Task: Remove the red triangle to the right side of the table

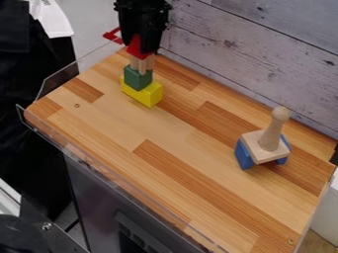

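The wooden table is the largest thing before me, a slab of light and dark strips set at a slant, and behind it stands a wall of weathered grey planks. Under the table's near side is a dark cabinet, and a clear rim runs along the table's left end and near edge. My black gripper hangs down from the top of the view, left of the middle, over the far left part of the table; I cannot tell whether it is spread or clamped on anything. Well apart from it, on the right part of the table, a pale wooden square lies across two blue blocks, one under its left side and the other under its right, with a round-headed wooden peg standing upright on top. Back at the far left, a yellow block sits on the table as the base of a stack, directly below my gripper. A smaller green block rests on the yellow one. The red triangle is at the top of this stack, right at my gripper's lower end and partly hidden by it. Slim pale wooden posts stand upright between the red triangle and the green block, and a small red piece shows just left of my gripper, near the table's far corner.
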`<state>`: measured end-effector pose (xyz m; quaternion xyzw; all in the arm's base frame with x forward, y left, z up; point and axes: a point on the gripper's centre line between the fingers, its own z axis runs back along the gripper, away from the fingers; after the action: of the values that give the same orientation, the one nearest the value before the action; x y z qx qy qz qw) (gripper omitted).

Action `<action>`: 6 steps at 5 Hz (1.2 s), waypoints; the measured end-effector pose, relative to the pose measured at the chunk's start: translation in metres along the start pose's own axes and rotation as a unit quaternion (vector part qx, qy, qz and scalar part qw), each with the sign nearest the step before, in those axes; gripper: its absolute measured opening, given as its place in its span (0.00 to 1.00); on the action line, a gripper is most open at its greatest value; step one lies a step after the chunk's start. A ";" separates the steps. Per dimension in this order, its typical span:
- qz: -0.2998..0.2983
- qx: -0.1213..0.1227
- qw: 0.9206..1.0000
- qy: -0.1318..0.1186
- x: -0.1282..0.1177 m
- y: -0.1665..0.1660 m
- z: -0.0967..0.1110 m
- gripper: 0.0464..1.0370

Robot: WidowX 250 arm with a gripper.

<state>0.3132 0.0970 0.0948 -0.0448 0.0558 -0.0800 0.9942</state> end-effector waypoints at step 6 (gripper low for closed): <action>-0.023 0.010 1.000 0.010 -0.055 -0.132 -0.024 0.51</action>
<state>0.2363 -0.0261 0.0895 -0.0357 0.0641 -0.1040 0.9919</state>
